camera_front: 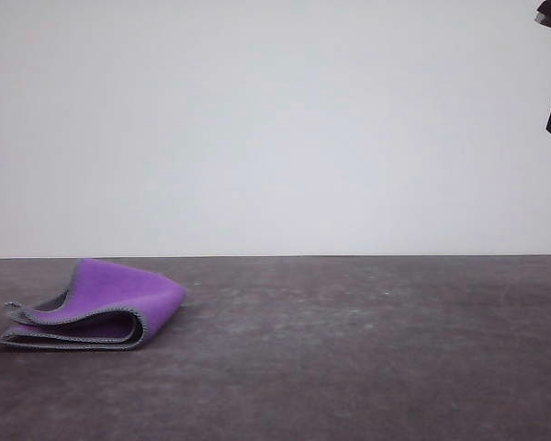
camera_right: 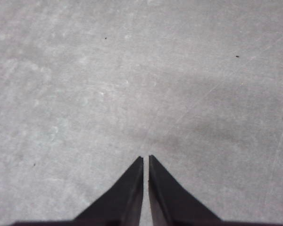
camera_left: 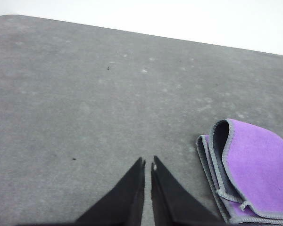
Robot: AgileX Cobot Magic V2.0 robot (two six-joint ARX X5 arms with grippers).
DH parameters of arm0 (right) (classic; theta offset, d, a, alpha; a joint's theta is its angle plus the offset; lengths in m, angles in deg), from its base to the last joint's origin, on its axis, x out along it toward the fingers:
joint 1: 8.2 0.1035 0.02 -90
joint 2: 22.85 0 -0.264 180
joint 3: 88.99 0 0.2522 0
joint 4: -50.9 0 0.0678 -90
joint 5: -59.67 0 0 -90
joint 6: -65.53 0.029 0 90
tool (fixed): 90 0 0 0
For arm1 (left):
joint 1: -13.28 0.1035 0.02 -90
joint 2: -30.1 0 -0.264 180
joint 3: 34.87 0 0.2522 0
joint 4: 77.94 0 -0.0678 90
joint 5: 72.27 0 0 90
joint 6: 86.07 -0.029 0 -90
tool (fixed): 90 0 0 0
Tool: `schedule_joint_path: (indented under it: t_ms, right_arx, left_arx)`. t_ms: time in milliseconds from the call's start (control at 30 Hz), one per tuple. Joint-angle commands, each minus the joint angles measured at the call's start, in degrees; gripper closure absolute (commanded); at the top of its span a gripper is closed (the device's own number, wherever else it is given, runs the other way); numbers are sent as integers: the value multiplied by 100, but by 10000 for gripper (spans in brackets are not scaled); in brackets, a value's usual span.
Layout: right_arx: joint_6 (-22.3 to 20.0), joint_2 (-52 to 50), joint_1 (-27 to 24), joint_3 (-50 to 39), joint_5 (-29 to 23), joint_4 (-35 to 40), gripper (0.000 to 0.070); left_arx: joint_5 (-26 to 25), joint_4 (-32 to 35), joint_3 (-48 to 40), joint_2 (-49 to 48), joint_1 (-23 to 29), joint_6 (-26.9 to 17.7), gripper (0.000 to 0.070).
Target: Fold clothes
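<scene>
Purple folded cloth (camera_front: 101,308), fold edge rightward

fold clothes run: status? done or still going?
Looks done: the cloth lies folded in stacked layers, purple face up, grey hem edges at its open side, on the table. In hand: nothing; the left gripper and right gripper are shut, empty. Left: possibly tidying the loosely bulging top fold.

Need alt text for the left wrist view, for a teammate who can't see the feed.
A folded purple cloth with a grey stitched hem lies on the grey table, beside the left claw and not touching it. The claw's two black fingers sit nearly closed, holding nothing.
</scene>
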State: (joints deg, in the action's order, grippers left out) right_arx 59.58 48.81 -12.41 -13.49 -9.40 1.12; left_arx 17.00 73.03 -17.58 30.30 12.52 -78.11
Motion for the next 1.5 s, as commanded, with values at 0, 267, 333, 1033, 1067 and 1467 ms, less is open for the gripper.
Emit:
schedule_joint_path:
  t_ms: [0, 267, 333, 1033, 1067, 1467]
  right_arx:
    - [46, 50, -11, 50, 4, 45, 684]
    - [46, 50, -11, 50, 3, 45, 684]
    - [46, 50, -11, 50, 4, 45, 684]
    - [-24, -243, 16, -107, -402, 919, 684]
    - [-27, -362, 51, -214, -547, 1095, 684]
    - [-50, -2770, 188, -3201, -1130, 3246, 684]
  left_arx:
    - [-8, -234, -46, -7, 14, -76, 685]
    - [-9, -245, -46, 24, 16, -83, 684]
    - [-9, -245, -46, 24, 16, -83, 685]
    - [-9, -245, -46, 24, 16, -83, 685]
    - [-9, -243, -46, 24, 16, -83, 684]
    - [-9, -243, -46, 24, 16, -83, 684]
